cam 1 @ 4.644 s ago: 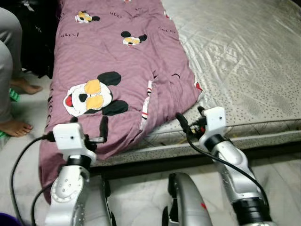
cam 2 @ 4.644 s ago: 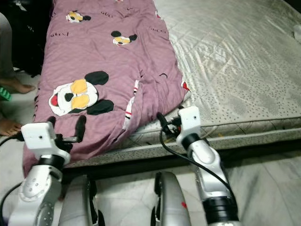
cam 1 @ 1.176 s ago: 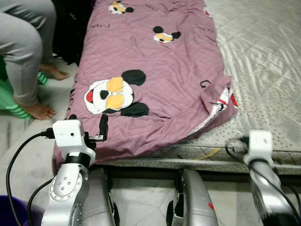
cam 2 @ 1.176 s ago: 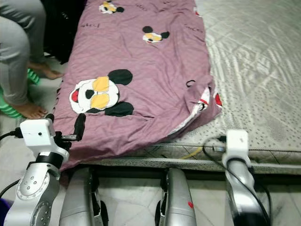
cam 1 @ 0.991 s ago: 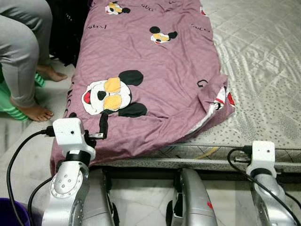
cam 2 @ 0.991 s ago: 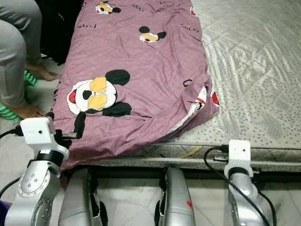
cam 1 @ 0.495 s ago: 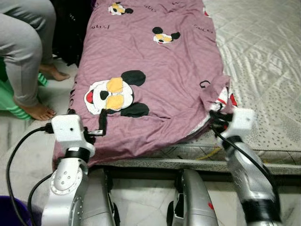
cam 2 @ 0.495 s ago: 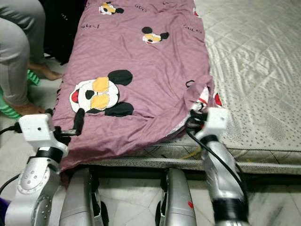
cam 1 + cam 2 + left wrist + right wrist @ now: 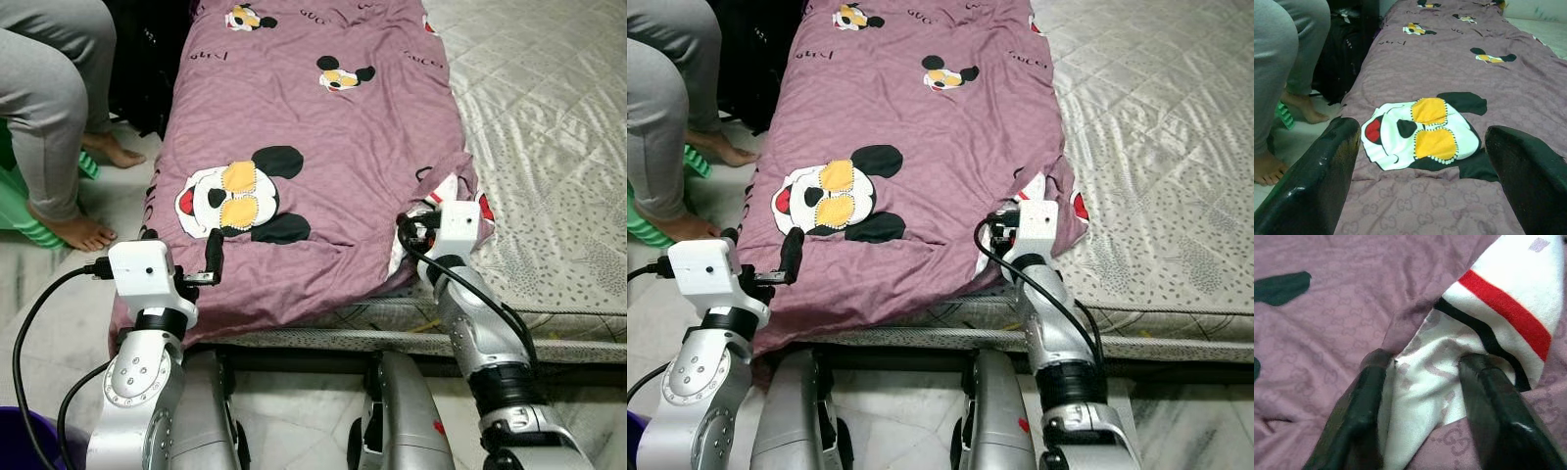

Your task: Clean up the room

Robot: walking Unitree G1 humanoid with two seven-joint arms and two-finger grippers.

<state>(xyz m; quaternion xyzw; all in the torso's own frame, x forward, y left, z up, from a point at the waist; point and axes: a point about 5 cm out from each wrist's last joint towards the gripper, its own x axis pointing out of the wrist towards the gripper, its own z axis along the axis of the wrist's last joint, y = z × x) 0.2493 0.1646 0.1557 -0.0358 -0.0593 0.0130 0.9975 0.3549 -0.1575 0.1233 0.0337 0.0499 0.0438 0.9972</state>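
A purple blanket (image 9: 313, 127) printed with cartoon mouse faces covers the left strip of the bed and hangs over its near edge. Its near right corner is folded back, showing a white underside with red and black stripes (image 9: 1508, 313). My right gripper (image 9: 1425, 377) is at that corner, open, with its two fingers on either side of the white fold. At the blanket's near left edge my left gripper (image 9: 181, 250) hovers open, just short of the big mouse face (image 9: 1420, 129), with nothing in it.
The bare grey quilted mattress (image 9: 549, 147) fills the right side. A person's legs in grey trousers (image 9: 49, 108) and bare feet stand on the floor at the left. A black bag (image 9: 147, 59) lies by the bed, and a purple bin (image 9: 20, 441) is at my lower left.
My right arm has come down onto the blanket's folded corner. The left gripper has stayed put.
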